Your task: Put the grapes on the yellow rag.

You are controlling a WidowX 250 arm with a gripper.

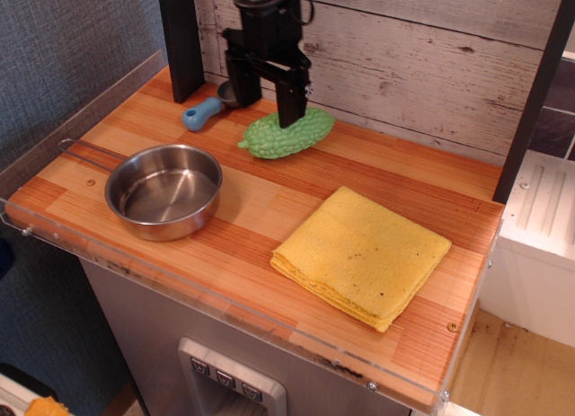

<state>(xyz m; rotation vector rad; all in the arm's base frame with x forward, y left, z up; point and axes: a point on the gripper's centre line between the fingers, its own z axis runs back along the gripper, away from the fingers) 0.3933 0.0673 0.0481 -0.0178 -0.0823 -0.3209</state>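
Note:
The grapes [286, 135], a light green bumpy oblong fruit, lie on the wooden counter near the back wall. My black gripper [268, 100] hangs open right over them, one finger [291, 103] in front of the fruit's top and the other behind its left part. The fingers are apart and hold nothing. The yellow rag [361, 254], a folded mustard cloth with dark specks, lies flat at the front right of the counter, well apart from the grapes.
A steel pan [163, 190] with a wire handle stands at the left front. A blue-handled measuring spoon [205, 111] lies at the back left beside the gripper. A black post [182, 39] stands at the back left. The counter edge [269, 322] runs along the front.

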